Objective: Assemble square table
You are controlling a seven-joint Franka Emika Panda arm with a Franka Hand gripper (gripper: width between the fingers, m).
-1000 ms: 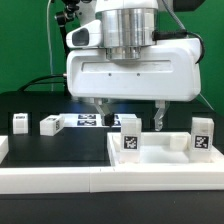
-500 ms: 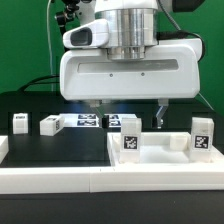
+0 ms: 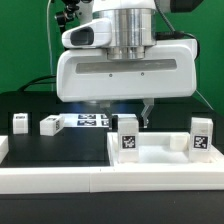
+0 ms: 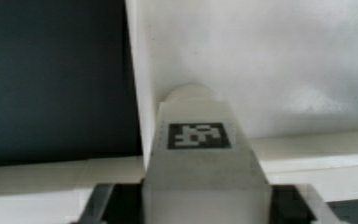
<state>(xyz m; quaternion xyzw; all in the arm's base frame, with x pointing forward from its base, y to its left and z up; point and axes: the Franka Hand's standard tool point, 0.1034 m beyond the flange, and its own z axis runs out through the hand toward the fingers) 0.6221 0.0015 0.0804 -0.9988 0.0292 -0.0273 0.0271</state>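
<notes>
The white square slab (image 3: 165,155) lies on the exterior view's right, with a raised rim. One tagged white leg (image 3: 128,136) stands at its near left corner, another leg (image 3: 202,136) at its right. Two more legs (image 3: 19,122) (image 3: 49,124) lie on the black table at the left. My gripper (image 3: 125,116) is low over the near-left leg, and its fingers (image 3: 148,114) straddle the leg's top. In the wrist view the leg (image 4: 199,150) fills the space between the dark fingertips (image 4: 119,203). The jaws look open, close to its sides.
The marker board (image 3: 92,121) lies flat on the black table behind the gripper. A long white rail (image 3: 55,178) borders the table's near edge. Cables and a green wall are behind.
The gripper has turned in place above the near-left leg. Its fingers now stand closer together. The near-left leg has shifted slightly left; the other legs and slab have not moved.
</notes>
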